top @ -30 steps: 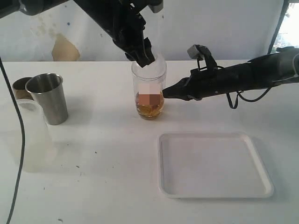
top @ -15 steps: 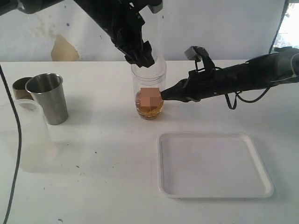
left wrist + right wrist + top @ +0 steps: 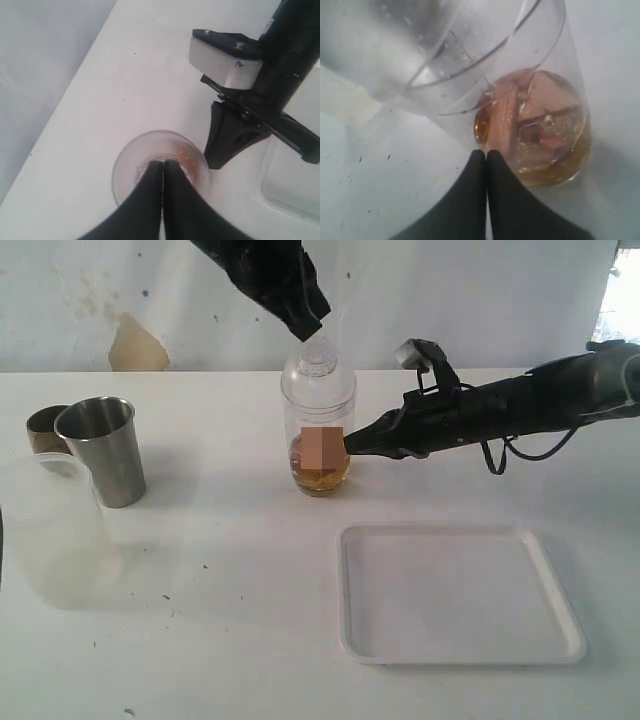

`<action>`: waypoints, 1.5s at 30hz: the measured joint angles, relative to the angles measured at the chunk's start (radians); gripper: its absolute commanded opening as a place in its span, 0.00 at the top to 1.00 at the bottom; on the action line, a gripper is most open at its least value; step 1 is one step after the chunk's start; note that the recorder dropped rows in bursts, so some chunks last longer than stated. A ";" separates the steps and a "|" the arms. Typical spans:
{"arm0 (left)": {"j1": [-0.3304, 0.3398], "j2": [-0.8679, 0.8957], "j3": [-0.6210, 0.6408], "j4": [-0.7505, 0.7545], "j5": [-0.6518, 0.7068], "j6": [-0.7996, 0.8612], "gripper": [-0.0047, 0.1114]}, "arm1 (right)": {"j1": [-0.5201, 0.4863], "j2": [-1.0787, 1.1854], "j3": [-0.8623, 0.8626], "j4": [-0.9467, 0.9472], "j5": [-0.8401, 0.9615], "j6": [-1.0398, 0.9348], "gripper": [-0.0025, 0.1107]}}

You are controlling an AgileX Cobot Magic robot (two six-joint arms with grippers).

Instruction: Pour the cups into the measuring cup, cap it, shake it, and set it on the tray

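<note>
Now, left fingers [image 3: 308,315]: clenched together on nothing, lifted off the rim to just above the dome lid [image 3: 318,365].
Dome lid: newly seated on the measuring cup [image 3: 320,415].
Measuring cup: upright mid-surface [image 3: 220,570], amber liquid at its bottom, behind the tray [image 3: 460,652].
Right fingers [image 3: 365,440]: clenched, tips against the cup's side.
Far left: steel tumbler [image 3: 100,450], wooden cup [image 3: 42,425], frosted cup [image 3: 55,530], well apart from it.

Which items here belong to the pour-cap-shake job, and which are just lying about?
Job: measuring cup, dome lid on it, steel tumbler, wooden cup, frosted cup, tray.
Not job: table, tan wall patch.
</note>
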 measured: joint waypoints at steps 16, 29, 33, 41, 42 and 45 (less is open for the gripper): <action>-0.001 0.089 0.000 0.002 -0.005 0.047 0.96 | 0.000 0.000 0.000 -0.004 0.000 0.000 0.98; -0.001 0.089 0.000 0.003 -0.084 0.043 0.96 | 0.000 0.000 0.000 -0.037 0.008 0.014 0.98; -0.001 0.089 0.000 0.016 -0.086 0.037 0.96 | 0.000 0.000 0.000 -0.044 0.010 0.014 0.98; -0.001 0.089 0.000 0.056 -0.090 0.009 0.96 | 0.000 0.000 0.000 -0.051 0.021 0.016 0.98; -0.001 0.089 0.000 0.064 -0.091 0.005 0.96 | 0.000 0.000 0.000 -0.051 0.024 0.016 0.98; -0.001 0.089 0.000 0.074 -0.094 -0.004 0.96 | 0.000 0.000 0.000 -0.051 0.026 0.016 0.98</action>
